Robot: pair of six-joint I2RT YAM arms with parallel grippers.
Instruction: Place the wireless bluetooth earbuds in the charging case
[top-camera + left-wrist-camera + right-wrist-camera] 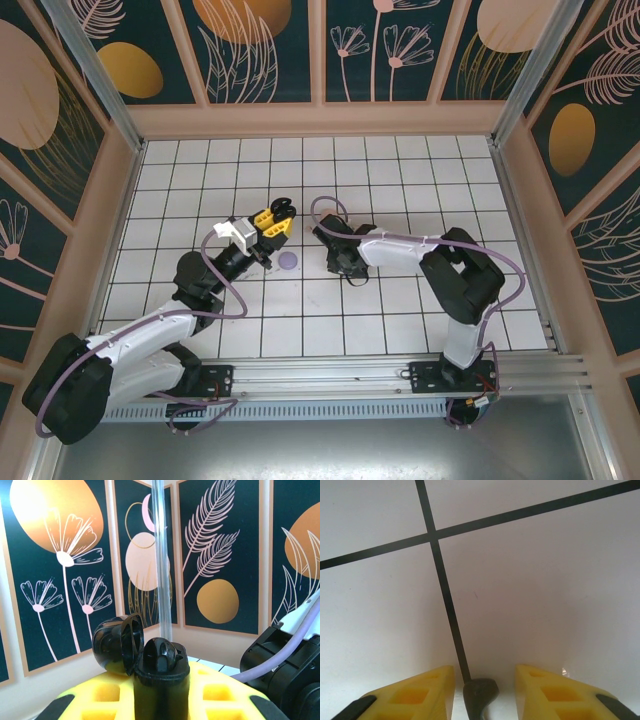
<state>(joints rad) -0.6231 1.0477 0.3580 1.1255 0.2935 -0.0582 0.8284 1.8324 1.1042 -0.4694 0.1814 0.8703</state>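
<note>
Now, left gripper [161, 700]: squeezing the black case [161, 672], lid [120, 642] open
Right gripper [484, 672]: fingers [420, 692] apart, black earbud [481, 692] between them

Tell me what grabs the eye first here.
The left claw holds an open black charging case above the tiled table, lid flipped back. The right claw is down at its surface, yellow fingers apart on either side of a black earbud.
</note>
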